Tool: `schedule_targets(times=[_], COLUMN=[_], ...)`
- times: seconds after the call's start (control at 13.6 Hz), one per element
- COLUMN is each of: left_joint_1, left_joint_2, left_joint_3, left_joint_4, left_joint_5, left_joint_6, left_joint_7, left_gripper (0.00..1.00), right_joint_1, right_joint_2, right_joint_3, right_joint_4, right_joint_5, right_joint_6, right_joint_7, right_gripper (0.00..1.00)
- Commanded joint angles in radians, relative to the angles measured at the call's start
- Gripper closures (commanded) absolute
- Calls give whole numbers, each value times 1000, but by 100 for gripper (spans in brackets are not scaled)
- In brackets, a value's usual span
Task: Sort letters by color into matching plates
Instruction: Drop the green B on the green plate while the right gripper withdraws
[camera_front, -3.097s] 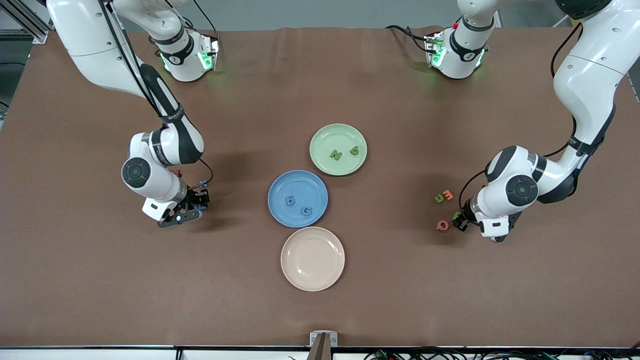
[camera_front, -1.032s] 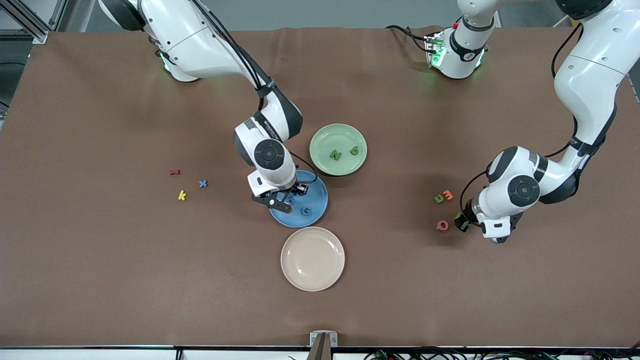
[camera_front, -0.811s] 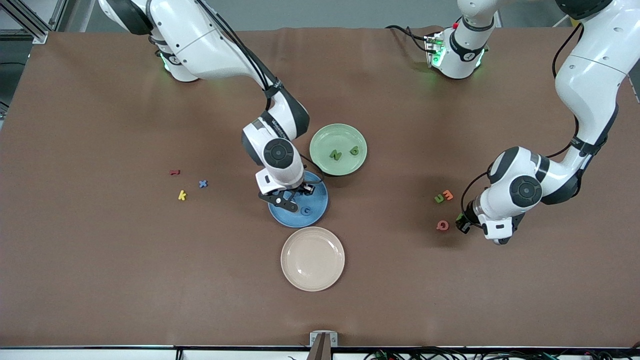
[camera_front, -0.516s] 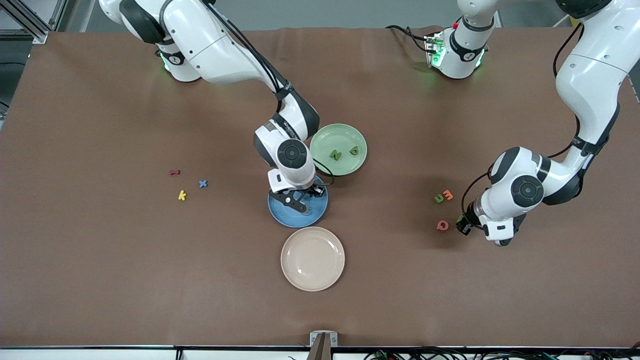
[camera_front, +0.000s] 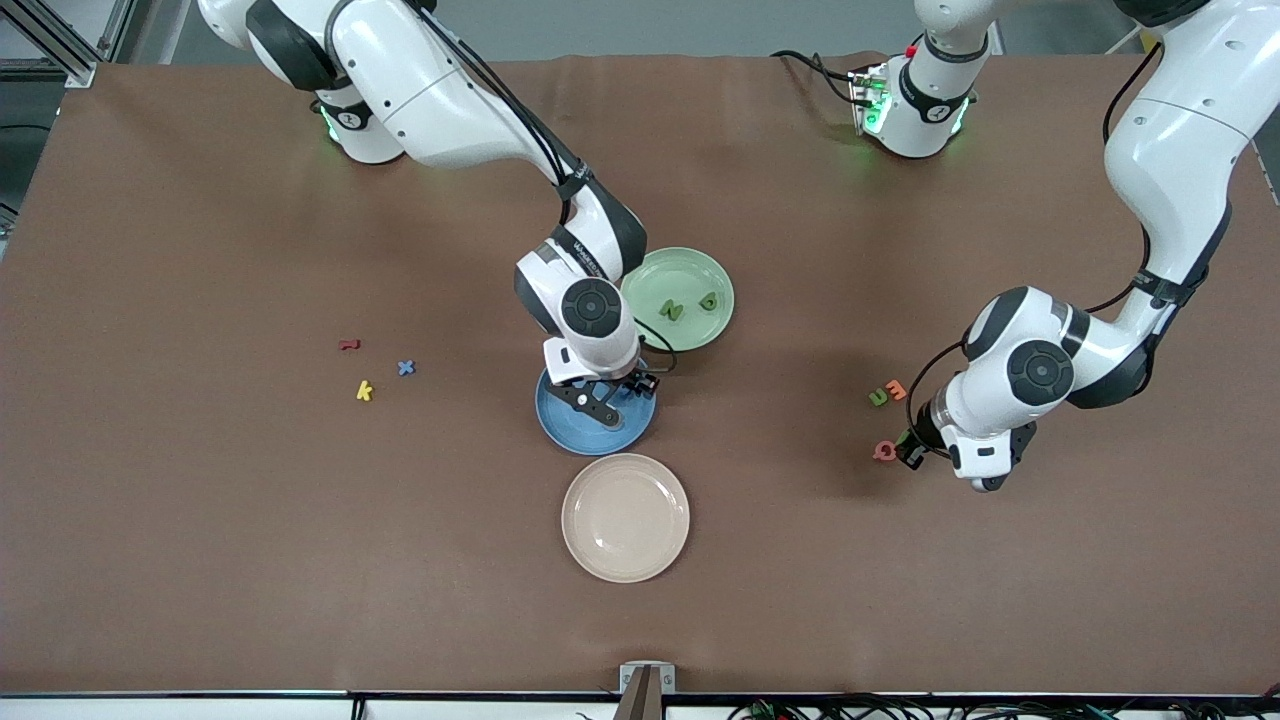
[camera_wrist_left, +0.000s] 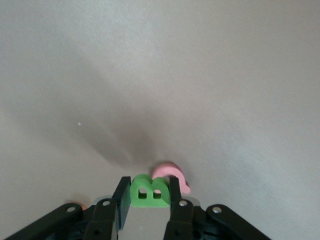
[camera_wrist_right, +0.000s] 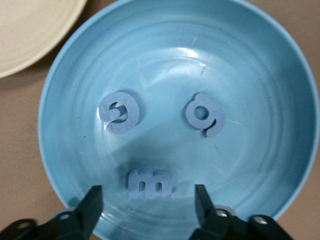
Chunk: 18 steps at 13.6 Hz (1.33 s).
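My right gripper (camera_front: 608, 398) hangs open low over the blue plate (camera_front: 558, 425). In the right wrist view the blue plate (camera_wrist_right: 250, 75) holds three blue letters: an E (camera_wrist_right: 150, 184) lying free between the spread fingers (camera_wrist_right: 94, 197), a G (camera_wrist_right: 120, 112) and a 6-shape (camera_wrist_right: 205, 114). My left gripper (camera_front: 910, 447) is shut on a green B (camera_wrist_left: 147, 192), just above the table beside the pink Q (camera_front: 884, 451). The green plate (camera_front: 690, 272) holds a green N (camera_front: 671, 311) and another green letter (camera_front: 709, 301). A blue x (camera_front: 405, 367) and a green u (camera_front: 878, 398) lie on the table.
A beige plate (camera_front: 625, 517) sits nearer the front camera than the blue plate. A yellow k (camera_front: 364, 390) and a dark red piece (camera_front: 348, 344) lie by the blue x. An orange E (camera_front: 896, 389) touches the green u. The pink Q (camera_wrist_left: 172, 172) shows just past the B.
My right gripper moved farther over the blue plate and opened, leaving the blue E in it. My left gripper shifted slightly toward the pink Q and closed on the green B.
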Motion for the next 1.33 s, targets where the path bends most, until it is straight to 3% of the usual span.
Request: schedule_targets(times=[0.0, 0.37, 0.59, 0.81, 1.11, 1.25], left_joint_1=[-4, -47, -137, -237, -361, -400], left_joint_2=[-31, -36, -31, -27, -27, -27], left_joint_3=[-49, -122, -122, -120, -119, -119], left_joint_4=[-9, -10, -12, -12, -14, -20], left_joint_5=[-5, -3, 8, 12, 11, 11], left_joint_6=[-67, -86, -86, -82, -77, -82], left_joint_7=[-50, -159, -261, -358, -508, -594], left_gripper=[100, 100, 100, 100, 100, 100], right_joint_1=[-24, -164, -236, -279, -383, -412], right_joint_2=[-9, -92, -186, -285, -386, -403], right_joint_3=[-4, -5, -8, -11, -10, -11], right_joint_4=[50, 18, -106, -279, -558, -632], right_joint_5=[15, 12, 6, -40, -43, -43], right_joint_6=[-72, -225, -225, -155, 101, 161], right_joint_7=[-5, -269, -574, -730, -936, -995], right_gripper=[0, 0, 0, 0, 0, 0])
